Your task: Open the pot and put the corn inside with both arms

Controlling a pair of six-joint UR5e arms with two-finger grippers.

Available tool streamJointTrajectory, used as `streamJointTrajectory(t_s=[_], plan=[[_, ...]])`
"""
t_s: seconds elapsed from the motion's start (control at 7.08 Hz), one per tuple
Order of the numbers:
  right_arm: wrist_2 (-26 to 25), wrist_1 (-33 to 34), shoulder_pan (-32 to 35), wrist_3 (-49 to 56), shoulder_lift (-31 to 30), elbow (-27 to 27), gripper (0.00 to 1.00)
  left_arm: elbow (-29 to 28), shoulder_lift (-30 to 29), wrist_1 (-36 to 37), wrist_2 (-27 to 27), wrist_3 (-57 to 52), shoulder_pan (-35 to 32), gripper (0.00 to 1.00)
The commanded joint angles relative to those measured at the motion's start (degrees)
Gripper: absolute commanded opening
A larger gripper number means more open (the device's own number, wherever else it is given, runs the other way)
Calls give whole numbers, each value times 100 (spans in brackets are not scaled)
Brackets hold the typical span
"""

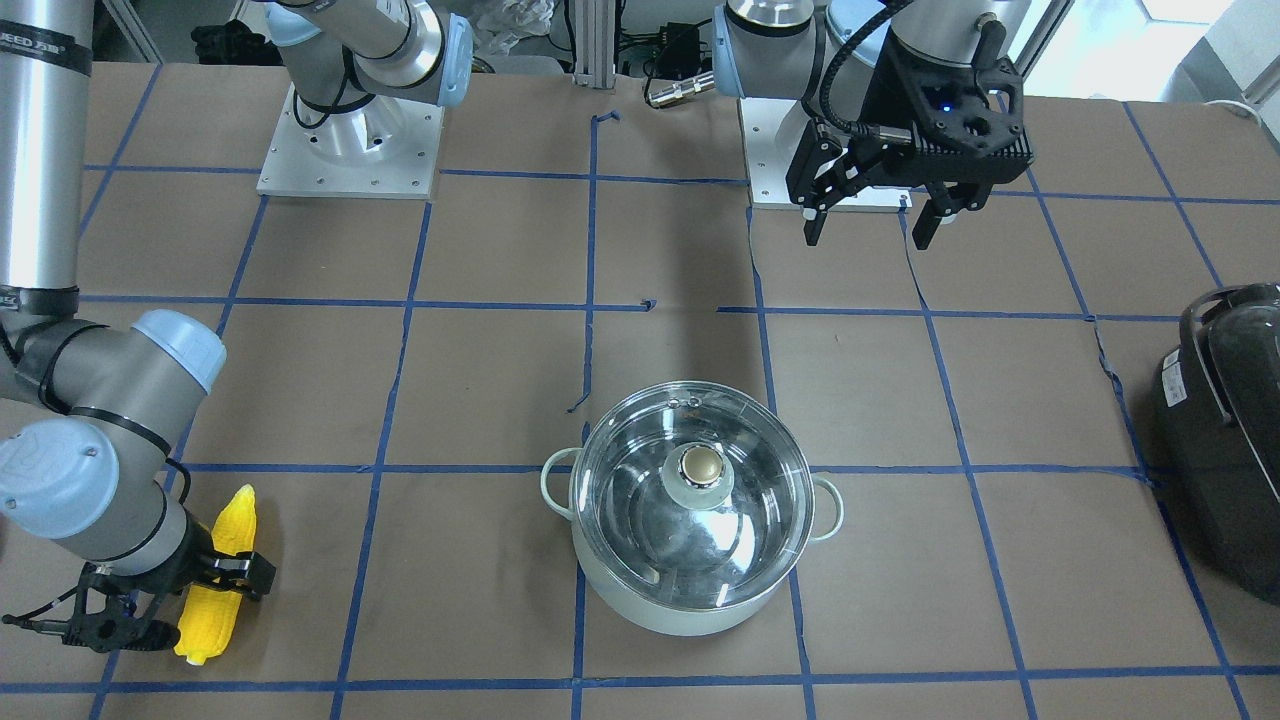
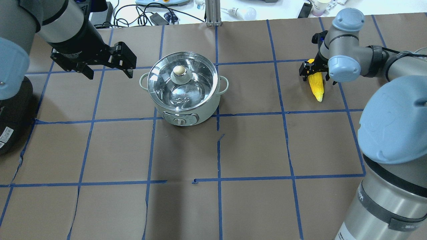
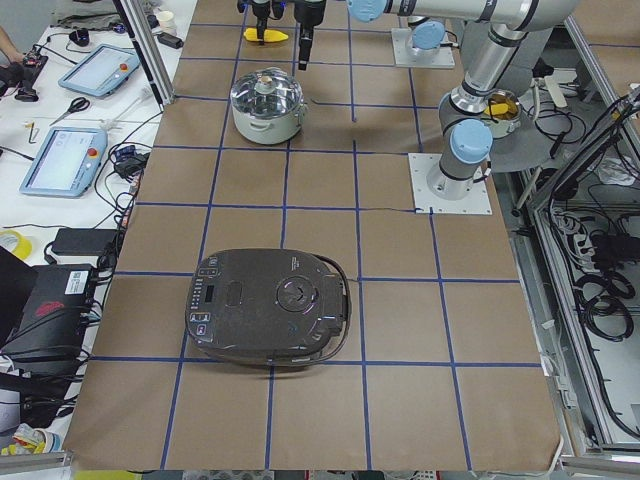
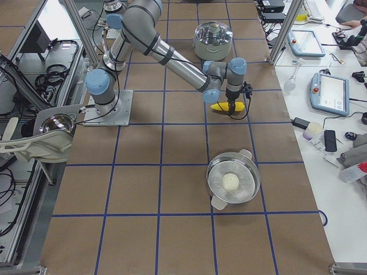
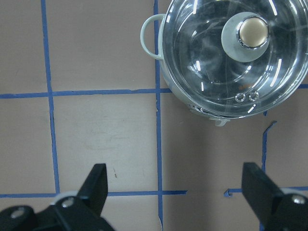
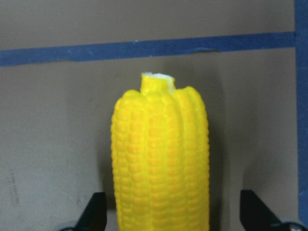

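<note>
Papered table (image 2: pixel 250 150): left arm (image 2: pixel 63 23) raised near pot (image 2: pixel 183 88), right arm (image 2: pixel 343 63) low astride corn (image 2: pixel 317 85); both jaws apart.

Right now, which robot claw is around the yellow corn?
The right gripper: it is open, straddling the corn. The left gripper hangs open and empty near the pot.

My left arm (image 1: pixel 775 50) and right arm (image 1: pixel 40 150) are silver-grey tubes with light-blue joint caps; a black lettered band rings the right one; a black cable loops to my black, blue-lit left gripper (image 1: pixel 868 235); a white screwed baseplate (image 1: pixel 290 178) sits beneath.
</note>
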State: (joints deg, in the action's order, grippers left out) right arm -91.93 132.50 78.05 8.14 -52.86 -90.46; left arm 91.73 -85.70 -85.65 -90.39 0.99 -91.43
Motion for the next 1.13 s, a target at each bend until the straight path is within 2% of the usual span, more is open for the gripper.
streamJointTrajectory(t_s=[0.0,0.14,0.42,0.56,0.71,0.85,0.99], plan=[[0,-5,0,-5,-23,80,4,-84,-147,-233,-31,120,29,100],[9,-31,0,-40,-32,81,0,-311,-515,-198,-232,373,73,100],[9,-110,0,-49,-119,203,0,-550,-1393,282,-14,736,-58,100],[35,-511,8,-40,-433,291,0,-734,-1823,703,-66,884,-381,100],[61,-1315,34,-49,-941,448,0,-1162,-2324,725,-58,1381,-645,100],[62,-2168,43,-32,-1311,476,0,-1445,-2677,733,-58,1430,-865,100],[-17,-2350,157,-49,-1454,546,0,-1413,-2872,1229,-49,1335,-1085,100]])
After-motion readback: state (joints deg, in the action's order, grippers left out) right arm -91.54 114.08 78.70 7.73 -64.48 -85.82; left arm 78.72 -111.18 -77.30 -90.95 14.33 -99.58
